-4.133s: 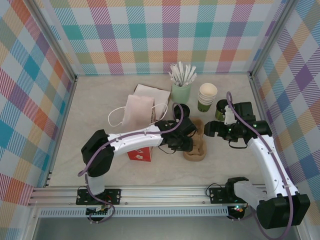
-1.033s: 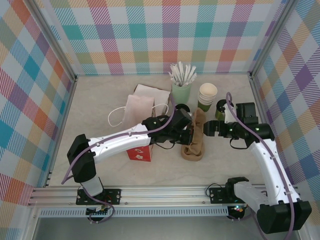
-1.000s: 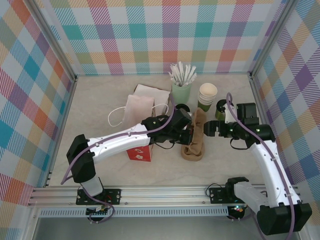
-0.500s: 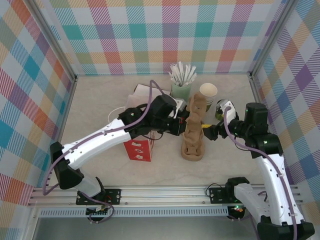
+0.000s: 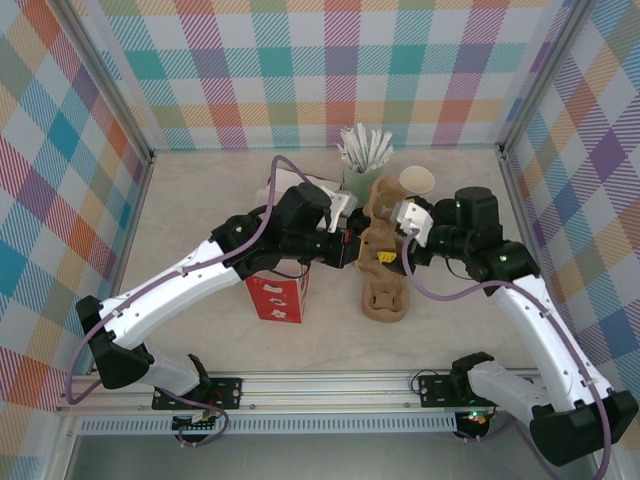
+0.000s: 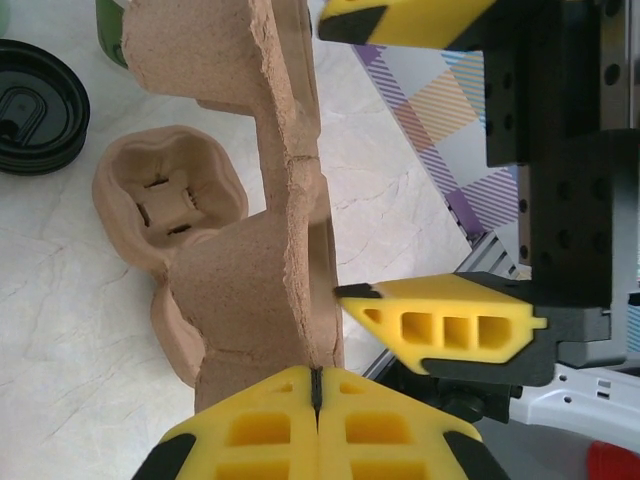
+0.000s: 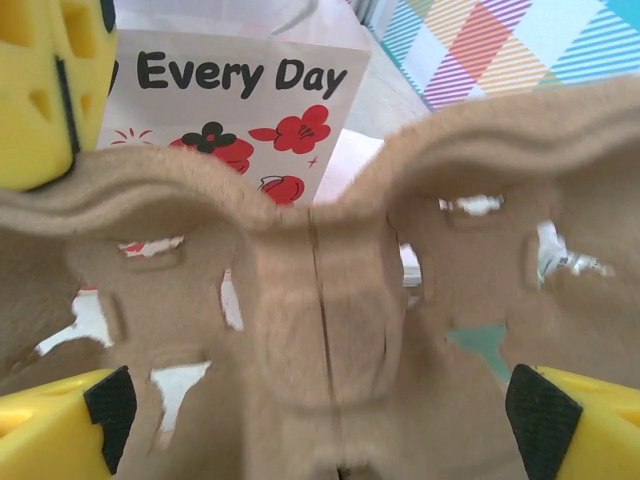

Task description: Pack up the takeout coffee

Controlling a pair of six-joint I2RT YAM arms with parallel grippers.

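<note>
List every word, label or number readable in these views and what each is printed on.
"Every Day": black lettering on the white face of the red-and-white printed box, above red flowers; whatever precedes it is cut off.
Round black plastic lid: raised marks too blurred to read.
Brown moulded-pulp cup carrier: no text.

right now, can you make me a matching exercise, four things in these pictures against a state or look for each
Things:
1. left pincer
2. right pincer
3. cup carrier
4. mint cup

States:
a. holds white sticks
b. open, one finger on either side of the carrier
c. brown pulp with cup wells
d. shut on the carrier's edge

Pairs: 1-d, 2-b, 3-c, 4-a
</note>
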